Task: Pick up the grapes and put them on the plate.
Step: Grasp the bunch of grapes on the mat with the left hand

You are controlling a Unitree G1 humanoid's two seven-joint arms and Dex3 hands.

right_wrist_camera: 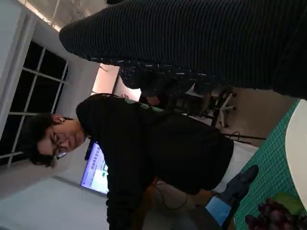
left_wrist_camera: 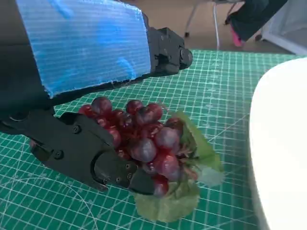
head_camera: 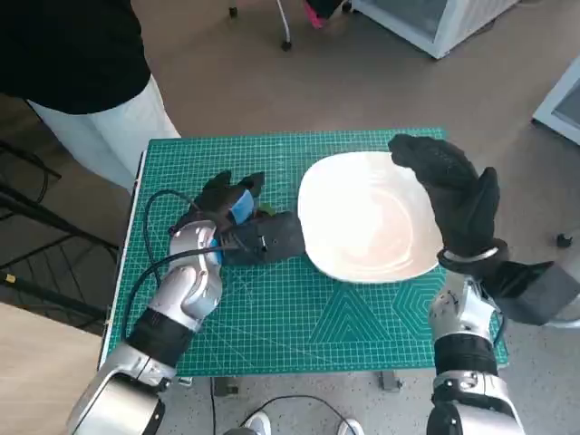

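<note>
The grapes (left_wrist_camera: 144,136), a dark red bunch with green leaves (left_wrist_camera: 177,201), lie on the green cutting mat (head_camera: 299,317) just left of the white plate (head_camera: 367,217). My left hand (head_camera: 231,204) covers them in the head view, where only a bit of leaf (head_camera: 265,210) shows. In the left wrist view one black finger (left_wrist_camera: 86,153) touches the bunch's side, while the other fingers (left_wrist_camera: 165,52) stand apart from it, with mat showing between. My right hand (head_camera: 453,195) hovers with fingers spread over the plate's right rim and holds nothing. The grapes (right_wrist_camera: 273,215) also show in the right wrist view.
A person in a black top (head_camera: 72,45) stands at the table's far left corner and also shows in the right wrist view as the person (right_wrist_camera: 144,143). A black cable (head_camera: 149,236) loops over the mat by my left forearm. White furniture (head_camera: 435,23) stands beyond the table.
</note>
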